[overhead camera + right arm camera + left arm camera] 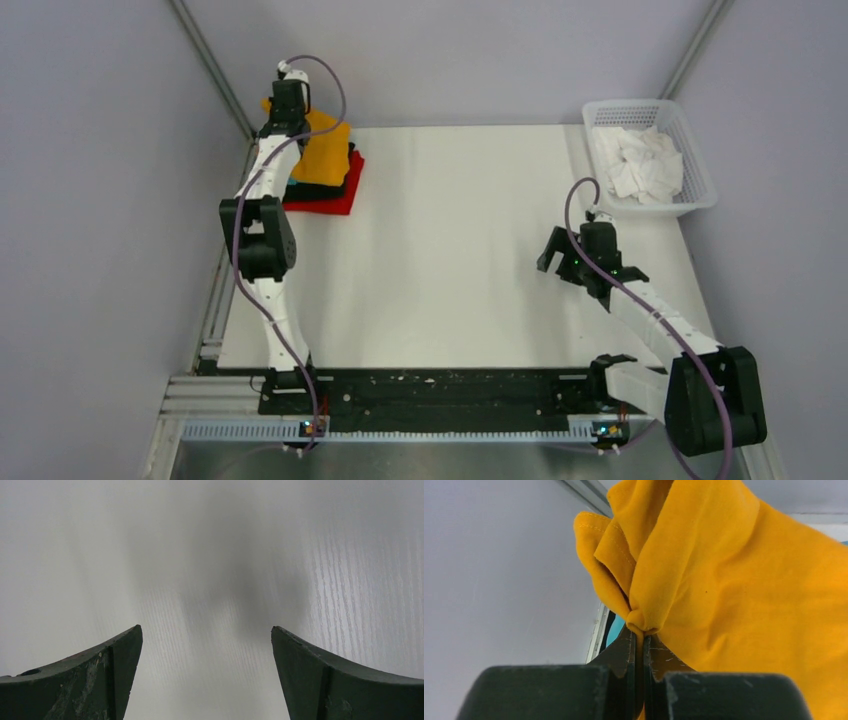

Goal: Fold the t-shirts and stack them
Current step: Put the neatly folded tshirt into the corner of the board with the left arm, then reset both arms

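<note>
A folded mustard-orange t-shirt (326, 148) lies on top of a stack at the table's far left corner, over a teal one (296, 186), a black one (335, 186) and a red one (335, 200) at the bottom. My left gripper (287, 100) is at the stack's far edge, shut on a pinched fold of the orange t-shirt (704, 575); its jaws (639, 640) clamp the cloth. A sliver of teal (615, 630) shows below. My right gripper (588, 262) is open and empty above the bare table at the right; in the right wrist view its fingers (115, 655) stand wide apart.
A white plastic basket (700, 165) with crumpled white cloth (640, 165) stands at the far right corner. Grey walls close in the left, back and right. The arm bases sit on a black rail (440, 395) at the near edge.
</note>
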You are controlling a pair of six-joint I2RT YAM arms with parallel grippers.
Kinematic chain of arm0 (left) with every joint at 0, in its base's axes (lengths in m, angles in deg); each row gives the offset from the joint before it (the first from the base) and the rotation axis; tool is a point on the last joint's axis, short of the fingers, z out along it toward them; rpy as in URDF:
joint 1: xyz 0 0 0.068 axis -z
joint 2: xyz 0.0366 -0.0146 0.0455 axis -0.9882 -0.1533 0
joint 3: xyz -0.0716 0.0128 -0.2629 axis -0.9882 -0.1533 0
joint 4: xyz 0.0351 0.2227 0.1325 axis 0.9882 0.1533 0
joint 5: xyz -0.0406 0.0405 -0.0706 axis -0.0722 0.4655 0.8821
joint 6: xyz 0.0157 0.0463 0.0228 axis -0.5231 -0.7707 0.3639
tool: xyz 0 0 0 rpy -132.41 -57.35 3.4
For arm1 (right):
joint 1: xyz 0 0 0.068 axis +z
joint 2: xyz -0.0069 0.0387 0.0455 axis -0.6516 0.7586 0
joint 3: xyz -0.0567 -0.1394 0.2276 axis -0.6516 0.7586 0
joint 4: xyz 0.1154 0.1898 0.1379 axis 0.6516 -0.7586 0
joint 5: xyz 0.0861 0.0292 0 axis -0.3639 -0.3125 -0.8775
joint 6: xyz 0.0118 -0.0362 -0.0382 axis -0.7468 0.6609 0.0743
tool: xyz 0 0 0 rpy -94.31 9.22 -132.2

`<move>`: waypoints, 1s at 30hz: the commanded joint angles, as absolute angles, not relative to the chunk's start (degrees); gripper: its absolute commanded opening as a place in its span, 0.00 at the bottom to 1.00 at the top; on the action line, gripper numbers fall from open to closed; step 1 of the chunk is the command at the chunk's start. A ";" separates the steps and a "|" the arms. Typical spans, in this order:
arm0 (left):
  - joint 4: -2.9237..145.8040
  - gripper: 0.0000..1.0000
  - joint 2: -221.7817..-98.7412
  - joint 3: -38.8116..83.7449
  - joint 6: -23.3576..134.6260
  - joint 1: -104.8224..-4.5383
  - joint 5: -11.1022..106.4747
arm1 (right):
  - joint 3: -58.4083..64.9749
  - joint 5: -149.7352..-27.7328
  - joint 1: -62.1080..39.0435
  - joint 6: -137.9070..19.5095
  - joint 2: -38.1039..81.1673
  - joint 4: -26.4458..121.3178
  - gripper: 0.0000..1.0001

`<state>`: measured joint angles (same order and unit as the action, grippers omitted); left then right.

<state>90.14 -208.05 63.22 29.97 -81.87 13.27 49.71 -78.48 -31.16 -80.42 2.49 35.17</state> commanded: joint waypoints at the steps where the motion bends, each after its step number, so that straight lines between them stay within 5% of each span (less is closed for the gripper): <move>1: 85.82 0.05 -210.28 67.06 29.94 -85.06 15.81 | 49.12 -75.87 -31.62 -79.91 2.61 36.38 0.97; 2: 85.48 0.16 -210.88 67.02 30.06 -85.53 16.01 | 49.10 -75.32 -31.65 -79.92 2.75 36.31 0.97; 5: 85.16 0.88 -212.46 67.16 32.30 -86.73 16.71 | 48.55 -74.75 -31.61 -79.80 3.51 36.40 0.97; 6: 85.07 0.98 -212.70 67.27 33.21 -86.94 16.11 | 48.19 -74.75 -31.64 -79.87 3.63 36.16 0.97; 17: 83.82 0.99 -201.67 57.64 52.34 -86.74 29.92 | 49.02 -77.36 -31.63 -80.33 -4.08 34.77 0.97; 30: 73.27 0.99 -180.38 27.21 67.22 -84.74 61.05 | 50.62 -83.48 -31.68 -82.52 -16.90 31.92 0.99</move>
<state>76.55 -188.29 33.19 61.51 -86.44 49.93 50.14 -81.39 -31.16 -81.20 -13.22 32.98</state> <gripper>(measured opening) 0.990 0.987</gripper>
